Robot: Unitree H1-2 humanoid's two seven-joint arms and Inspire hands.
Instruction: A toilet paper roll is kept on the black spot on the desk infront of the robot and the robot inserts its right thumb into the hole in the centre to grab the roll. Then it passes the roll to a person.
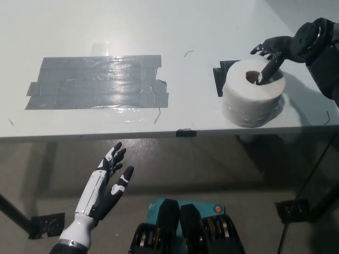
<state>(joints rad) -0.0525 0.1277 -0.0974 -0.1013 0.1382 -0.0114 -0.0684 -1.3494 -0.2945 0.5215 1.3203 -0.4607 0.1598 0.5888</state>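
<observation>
On desk [106, 32], roll [249, 103] light, soft, squashable; best hooked through centre hole. Right hand [273, 53] thumb inside, fingers spread. Left hand [103, 190] idle below, fingers apart.

White roll [252, 100], grey tape patch [98, 82]

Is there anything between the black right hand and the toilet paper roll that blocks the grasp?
Nothing visible does. The right hand is at the toilet paper roll, one finger reaching into its centre hole. The white left hand rests open below the desk edge, far away.
</observation>
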